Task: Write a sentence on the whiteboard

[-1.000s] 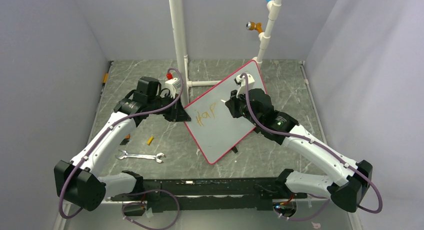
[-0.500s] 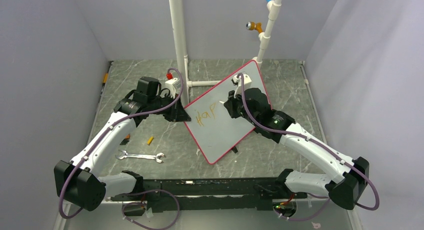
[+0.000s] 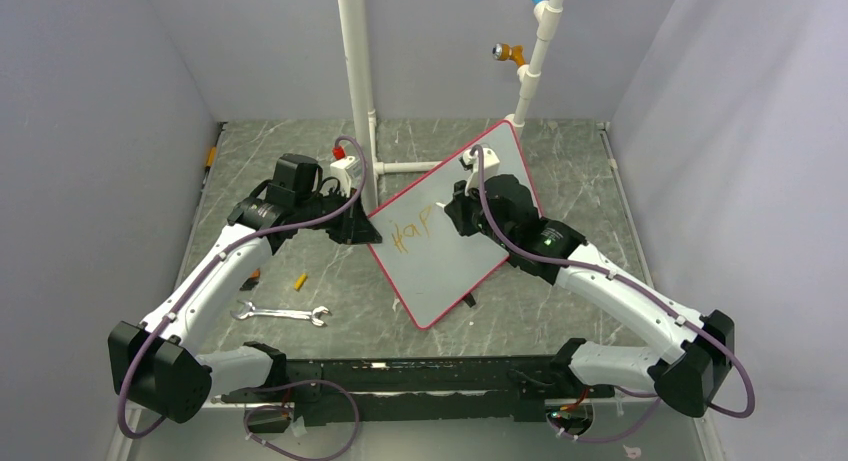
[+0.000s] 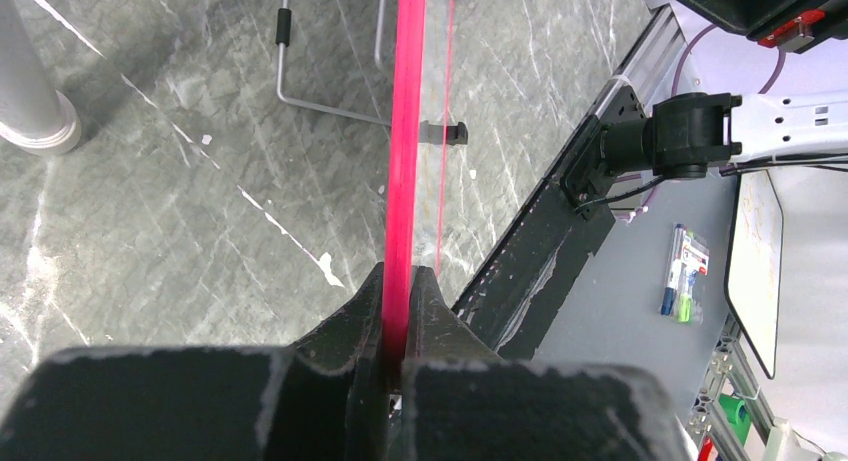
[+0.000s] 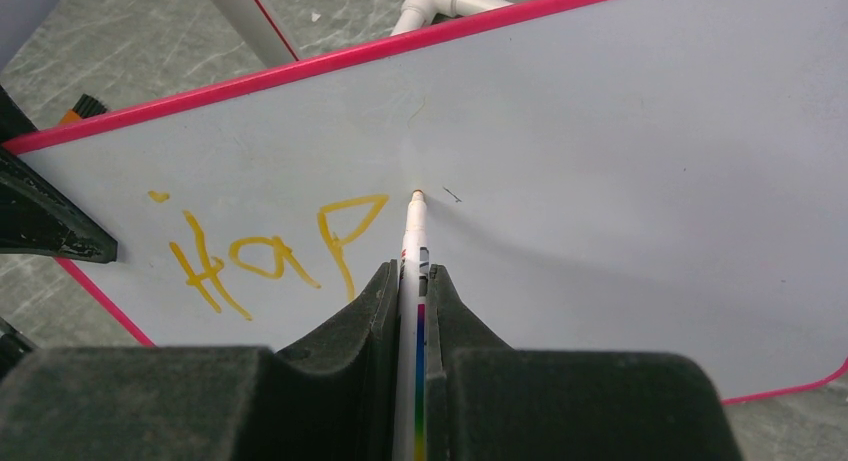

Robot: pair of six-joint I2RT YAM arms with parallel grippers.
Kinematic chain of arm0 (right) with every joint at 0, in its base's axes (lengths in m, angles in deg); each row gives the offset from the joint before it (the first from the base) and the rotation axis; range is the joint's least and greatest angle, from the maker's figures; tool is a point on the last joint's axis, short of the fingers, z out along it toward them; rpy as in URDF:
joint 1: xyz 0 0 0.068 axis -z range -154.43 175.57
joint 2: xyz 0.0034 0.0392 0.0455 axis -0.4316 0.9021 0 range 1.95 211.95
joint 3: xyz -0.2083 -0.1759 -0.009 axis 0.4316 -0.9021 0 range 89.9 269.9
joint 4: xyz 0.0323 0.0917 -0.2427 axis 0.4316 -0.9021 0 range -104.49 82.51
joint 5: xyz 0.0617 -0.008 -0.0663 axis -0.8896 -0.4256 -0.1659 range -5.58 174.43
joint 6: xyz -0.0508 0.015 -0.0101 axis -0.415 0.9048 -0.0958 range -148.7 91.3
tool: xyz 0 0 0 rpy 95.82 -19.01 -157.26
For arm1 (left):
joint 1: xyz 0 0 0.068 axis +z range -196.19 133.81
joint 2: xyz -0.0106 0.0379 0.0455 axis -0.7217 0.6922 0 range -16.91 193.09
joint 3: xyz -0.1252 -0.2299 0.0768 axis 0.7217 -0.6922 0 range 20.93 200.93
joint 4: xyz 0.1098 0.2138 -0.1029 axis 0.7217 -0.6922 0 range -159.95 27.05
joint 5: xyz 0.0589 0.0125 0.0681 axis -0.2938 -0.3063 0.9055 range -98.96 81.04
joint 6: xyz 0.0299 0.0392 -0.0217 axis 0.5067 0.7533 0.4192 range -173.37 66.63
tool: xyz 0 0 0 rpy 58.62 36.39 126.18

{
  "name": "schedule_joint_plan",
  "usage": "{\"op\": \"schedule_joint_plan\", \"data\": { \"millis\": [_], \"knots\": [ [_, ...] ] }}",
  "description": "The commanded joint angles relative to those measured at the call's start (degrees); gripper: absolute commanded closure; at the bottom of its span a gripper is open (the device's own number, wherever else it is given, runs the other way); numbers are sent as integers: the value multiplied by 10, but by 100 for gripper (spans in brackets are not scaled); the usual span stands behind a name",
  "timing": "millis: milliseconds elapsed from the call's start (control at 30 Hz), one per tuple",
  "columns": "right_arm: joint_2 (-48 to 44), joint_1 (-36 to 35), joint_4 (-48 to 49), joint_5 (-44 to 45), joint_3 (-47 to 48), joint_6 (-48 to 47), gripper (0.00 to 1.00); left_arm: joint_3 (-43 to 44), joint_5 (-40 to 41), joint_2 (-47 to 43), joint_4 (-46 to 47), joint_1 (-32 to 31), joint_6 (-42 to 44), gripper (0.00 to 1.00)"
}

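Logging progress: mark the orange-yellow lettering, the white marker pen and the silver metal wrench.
orange-yellow lettering (image 5: 338, 253), right wrist view, stem of P.
white marker pen (image 5: 412, 231), right wrist view, barrel behind tip.
silver metal wrench (image 3: 283, 313), top external view, shank.

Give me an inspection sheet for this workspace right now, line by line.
Surface: grey marbled tabletop, nothing spilled that shows.
Job's things: white board with red-pink frame, set diagonally; orange-yellow lettering reads "Hap"; white marker with its tip at the board, right of the letters.
Clutter: silver wrench and small yellow piece, left of the board.
Hands: left hand shut on the board's frame; right hand shut on the marker.
Cables: purple cables run along both arms.
Surroundings: white plastic pipes behind; grey walls.
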Motion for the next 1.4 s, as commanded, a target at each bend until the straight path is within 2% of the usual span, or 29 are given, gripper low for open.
{"op": "schedule_joint_plan", "data": {
  "millis": [0,700,1100,1367],
  "knots": [
    [9,3,32,-1,28,-6,100,-1,112,-13,49,6,94,100],
    [13,3,-20,-20,2,-2,100,0,114,-10,47,6,95,100],
    [-22,3,-63,-35,-33,10,100,0,112,-11,48,6,94,100],
    [-43,2,-91,-51,0,7,100,0,114,-10,48,6,94,100]
  ]
}}
